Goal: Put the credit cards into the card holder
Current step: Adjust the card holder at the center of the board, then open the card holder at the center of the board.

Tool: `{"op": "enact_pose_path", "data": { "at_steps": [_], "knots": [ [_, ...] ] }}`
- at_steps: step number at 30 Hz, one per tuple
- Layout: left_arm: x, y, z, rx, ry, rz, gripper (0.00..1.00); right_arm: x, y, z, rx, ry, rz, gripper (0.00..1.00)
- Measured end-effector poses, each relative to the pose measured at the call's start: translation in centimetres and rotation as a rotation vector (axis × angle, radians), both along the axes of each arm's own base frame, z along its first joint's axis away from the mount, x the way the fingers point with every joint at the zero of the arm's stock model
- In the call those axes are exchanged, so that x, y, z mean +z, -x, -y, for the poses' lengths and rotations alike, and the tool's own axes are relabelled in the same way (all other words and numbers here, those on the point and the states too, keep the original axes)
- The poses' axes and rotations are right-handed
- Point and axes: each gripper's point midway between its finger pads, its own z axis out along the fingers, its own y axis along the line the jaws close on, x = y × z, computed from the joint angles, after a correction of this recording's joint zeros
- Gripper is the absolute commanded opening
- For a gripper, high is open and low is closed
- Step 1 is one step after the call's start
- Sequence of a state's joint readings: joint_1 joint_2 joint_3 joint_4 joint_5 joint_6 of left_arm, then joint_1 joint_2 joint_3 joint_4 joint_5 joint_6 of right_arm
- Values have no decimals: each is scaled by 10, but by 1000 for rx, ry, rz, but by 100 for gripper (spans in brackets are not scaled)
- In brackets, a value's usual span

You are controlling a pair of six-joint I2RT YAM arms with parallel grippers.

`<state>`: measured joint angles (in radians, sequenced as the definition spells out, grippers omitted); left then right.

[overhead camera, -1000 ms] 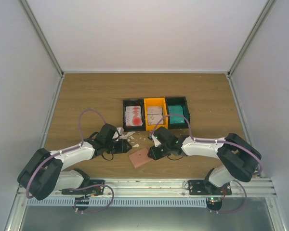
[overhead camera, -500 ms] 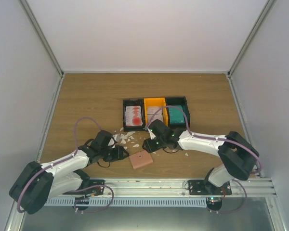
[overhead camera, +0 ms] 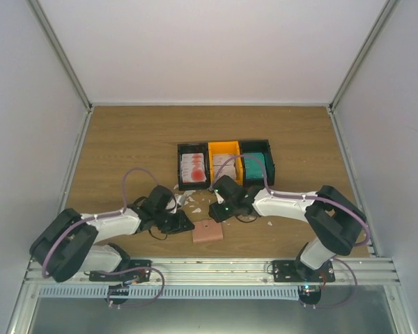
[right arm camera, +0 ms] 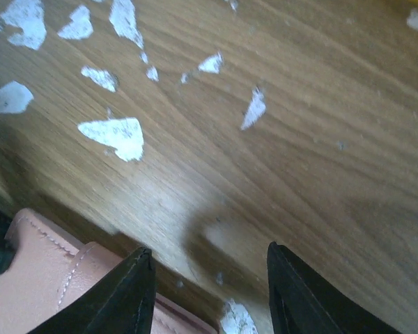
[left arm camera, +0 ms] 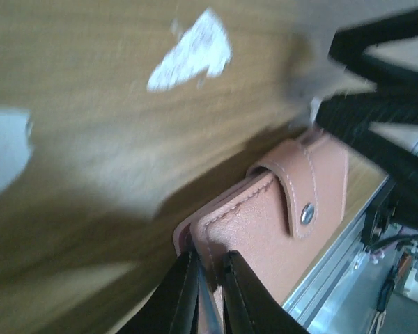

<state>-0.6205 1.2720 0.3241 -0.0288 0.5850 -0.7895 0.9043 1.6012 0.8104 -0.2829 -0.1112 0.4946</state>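
In the right wrist view, card holder [right arm camera: 29,280] cropped by bottom edge; white scrap [left arm camera: 191,52] blurred

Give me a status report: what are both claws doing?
Left claw pinching edge of salmon-pink leather card holder. Right claw open, empty, beside it. White irregular scraps scattered nearby.

Card holder [overhead camera: 207,230]: salmon-pink stitched wallet, snap strap closed, lying flat on the worktop [overhead camera: 125,139]. Credit cards [overhead camera: 192,168]: red-printed white, pale and teal stacks filling the tray [overhead camera: 179,167] compartments.
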Motion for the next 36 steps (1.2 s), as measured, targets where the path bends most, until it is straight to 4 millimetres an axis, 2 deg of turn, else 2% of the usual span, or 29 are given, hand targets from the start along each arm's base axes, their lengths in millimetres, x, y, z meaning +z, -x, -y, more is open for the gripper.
{"op": "enact_pose_path", "data": {
  "at_steps": [9,14,20,25,29,32,36],
  "knots": [
    [2,-40,19,-62,-55,100,10,-7,15,17,9,18,-23,39],
    [0,-53,28,-95,-70,128,9,-4,39,24,42,-18,-88,38],
    [2,-63,26,-77,-101,165,26,4,45,31,14,-18,-107,42],
    [19,-61,15,-27,-108,207,43,17,39,29,-15,-18,-73,45],
    [30,-51,7,15,-77,216,54,15,43,21,12,-41,-86,41],
    [26,-34,-4,53,-60,183,59,7,47,14,35,-51,-114,38],
    [16,-10,-14,87,-24,109,60,-2,52,12,49,-56,-147,34]
  ]
}}
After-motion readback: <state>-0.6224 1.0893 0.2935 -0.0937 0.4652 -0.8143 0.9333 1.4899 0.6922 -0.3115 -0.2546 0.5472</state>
